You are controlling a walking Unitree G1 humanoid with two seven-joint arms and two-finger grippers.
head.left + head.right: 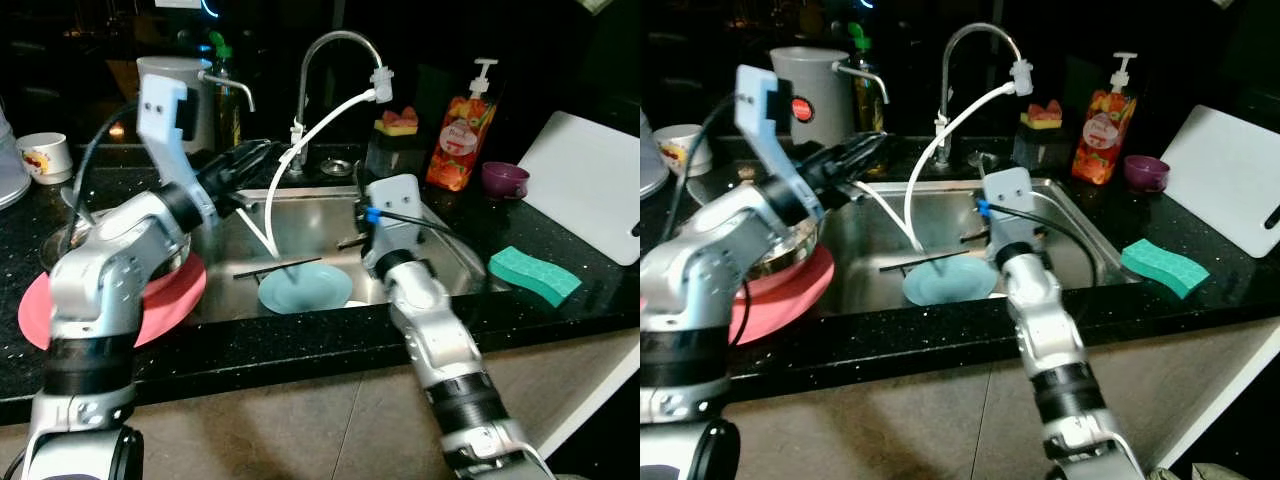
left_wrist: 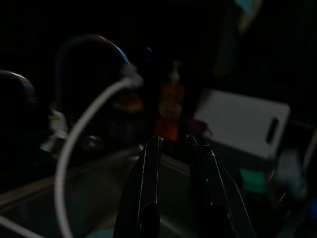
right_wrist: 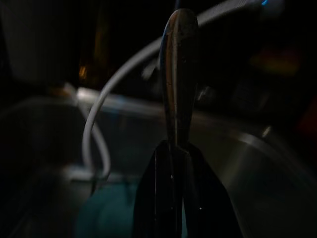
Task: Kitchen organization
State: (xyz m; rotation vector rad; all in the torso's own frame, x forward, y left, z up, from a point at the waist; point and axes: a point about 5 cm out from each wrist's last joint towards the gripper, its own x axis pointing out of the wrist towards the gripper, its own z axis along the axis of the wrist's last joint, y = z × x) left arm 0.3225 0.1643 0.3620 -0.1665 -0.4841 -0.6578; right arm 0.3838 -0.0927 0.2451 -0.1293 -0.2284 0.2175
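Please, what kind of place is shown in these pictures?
Most likely a home kitchen, at the sink: a stainless steel sink basin with a curved chrome tap, an orange pump bottle of soap and a green sponge on the black speckled counter.

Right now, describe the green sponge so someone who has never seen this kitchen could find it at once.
Start at the steel sink in the black countertop and go to its right side. The green sponge lies flat near the counter's front edge, in front of the white cutting board. It is the only teal, wavy-edged block there; the purple cup and soap bottle stand further back.
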